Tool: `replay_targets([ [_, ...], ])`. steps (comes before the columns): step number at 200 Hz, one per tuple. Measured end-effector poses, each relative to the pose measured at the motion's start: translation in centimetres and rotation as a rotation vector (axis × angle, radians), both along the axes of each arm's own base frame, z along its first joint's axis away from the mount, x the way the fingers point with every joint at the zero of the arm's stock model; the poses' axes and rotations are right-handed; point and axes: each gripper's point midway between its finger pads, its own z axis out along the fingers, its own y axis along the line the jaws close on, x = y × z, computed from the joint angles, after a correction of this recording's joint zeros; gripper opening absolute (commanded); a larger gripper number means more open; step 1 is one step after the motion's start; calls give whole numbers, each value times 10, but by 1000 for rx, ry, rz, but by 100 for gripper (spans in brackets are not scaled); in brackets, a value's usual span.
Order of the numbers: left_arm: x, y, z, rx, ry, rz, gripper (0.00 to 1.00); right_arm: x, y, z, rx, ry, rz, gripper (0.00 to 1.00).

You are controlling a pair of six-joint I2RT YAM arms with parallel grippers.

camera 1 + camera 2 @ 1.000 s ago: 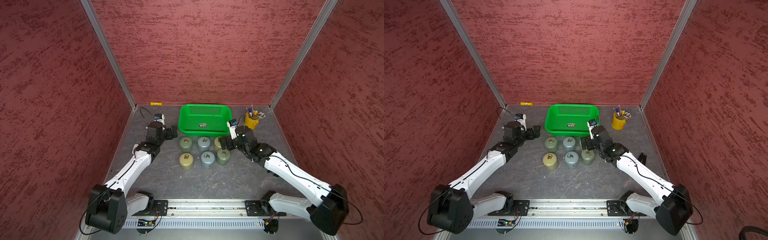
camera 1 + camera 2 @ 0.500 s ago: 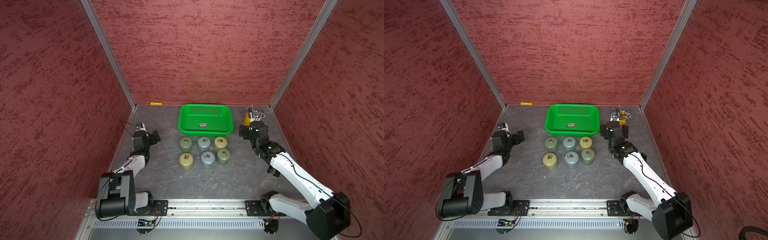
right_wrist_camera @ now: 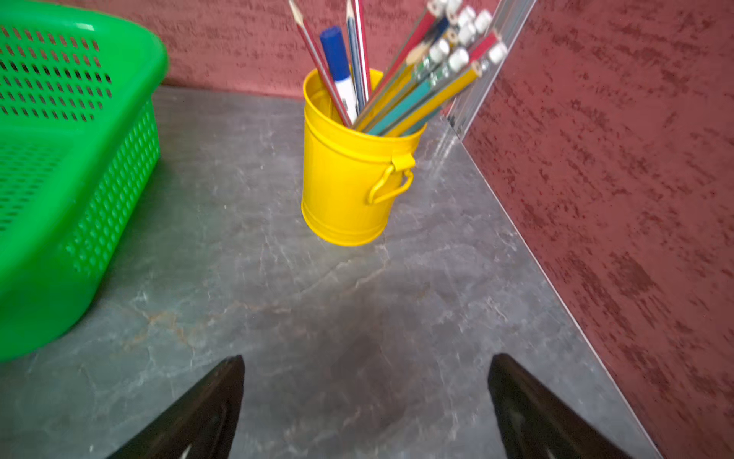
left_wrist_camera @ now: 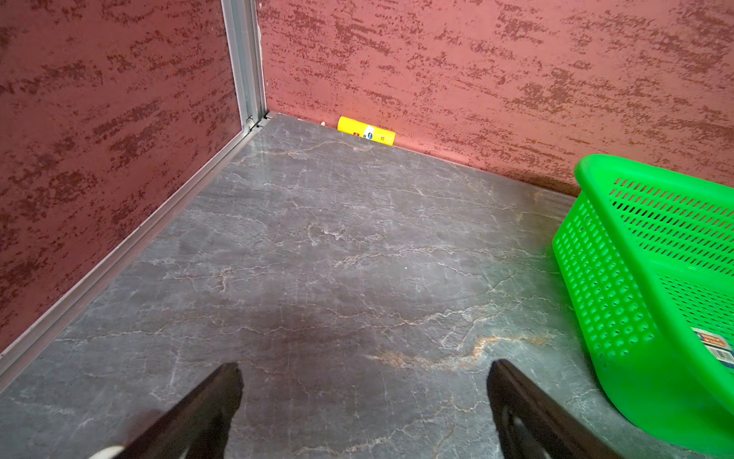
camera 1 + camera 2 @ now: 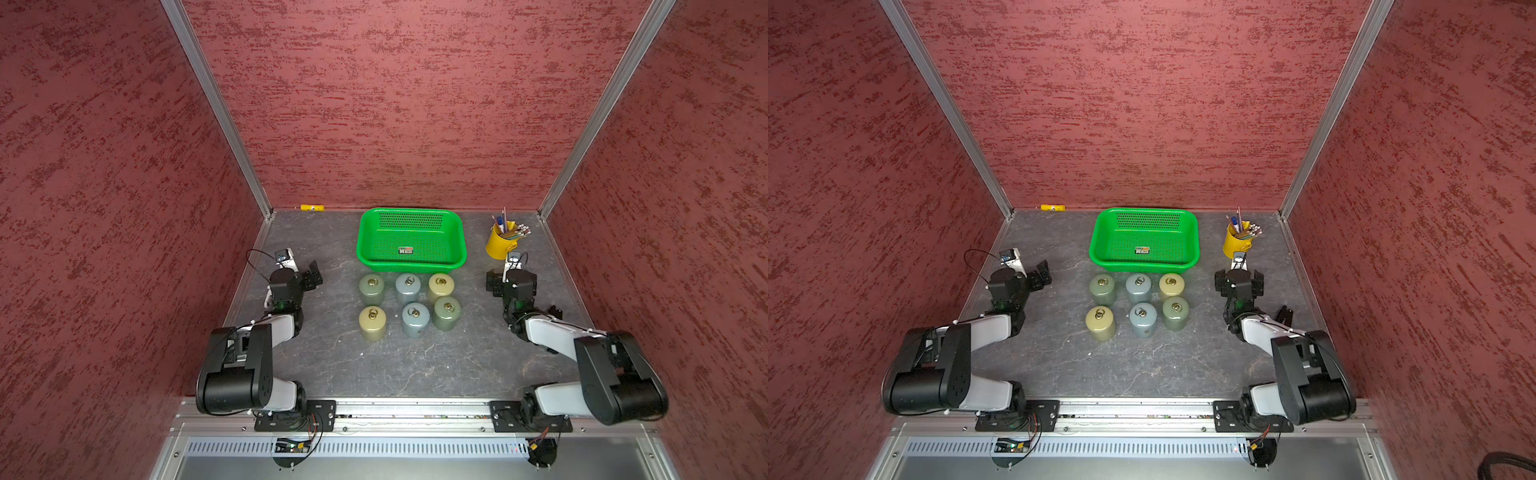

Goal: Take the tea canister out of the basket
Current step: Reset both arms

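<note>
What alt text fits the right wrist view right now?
The right gripper hangs open and empty over the grey tabletop, facing a yellow bucket stuffed with pencils and a blue marker. One corner of the green basket shows beside the bucket, apart from it.

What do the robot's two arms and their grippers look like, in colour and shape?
The left arm and right arm have white tubular links between bulky black joint housings. The left gripper and right gripper have black tapering fingers. A thin black cable loops at the left wrist.
</note>
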Motion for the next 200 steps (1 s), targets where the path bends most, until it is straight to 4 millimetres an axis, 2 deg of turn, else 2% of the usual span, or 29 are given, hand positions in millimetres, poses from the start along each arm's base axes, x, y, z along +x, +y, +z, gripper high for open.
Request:
replay_targets([
  [14, 0, -5, 2, 18, -19, -13, 100, 8, 2, 0, 9, -41, 9, 99],
  [30, 2, -14, 1, 42, -38, -35, 100, 7, 4, -5, 20, -51, 29, 99],
  [64, 2, -25, -22, 82, -3, -67, 100, 5, 2, -2, 47, -95, 50, 99],
  [93, 3, -24, -15, 98, -32, -62, 100, 10, 0, 4, 83, -145, 71, 99],
  [125, 4, -24, -13, 104, -40, -59, 100, 7, 1, -9, 102, -122, 101, 99],
  [200, 5, -24, -10, 105, -53, -59, 100, 8, 6, -6, 111, -136, 124, 99],
])
